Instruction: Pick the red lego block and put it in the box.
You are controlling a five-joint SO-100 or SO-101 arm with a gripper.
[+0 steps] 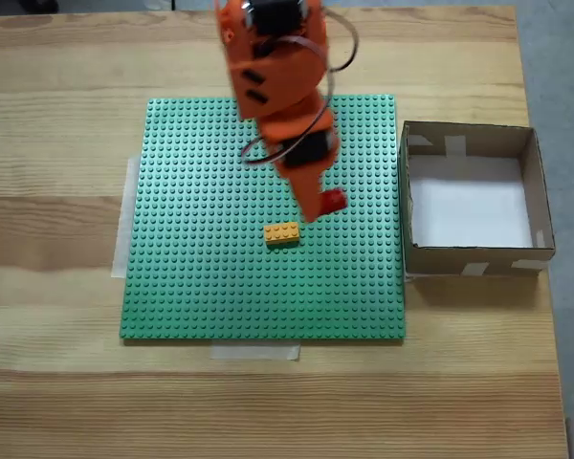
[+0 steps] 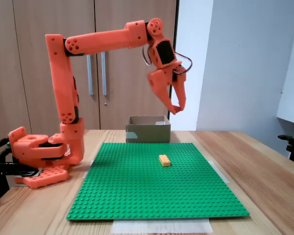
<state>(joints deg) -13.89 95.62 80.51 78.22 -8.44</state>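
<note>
One gripper (image 2: 175, 109) hangs high above the green baseplate (image 1: 220, 287), clamped on the red lego block (image 1: 334, 201).

Two lego bricks — one red lego block (image 1: 334, 201), one orange-yellow brick (image 1: 281, 233) — with one green baseplate (image 1: 201, 268), one box (image 1: 474, 263) and one orange arm (image 2: 63, 78) on one wooden table (image 1: 57, 382).

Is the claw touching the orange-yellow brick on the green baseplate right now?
Apart. In a fixed view from the side, the claw hangs well above the orange-yellow brick, with clear air between them; the brick lies alone on the green baseplate.
</note>
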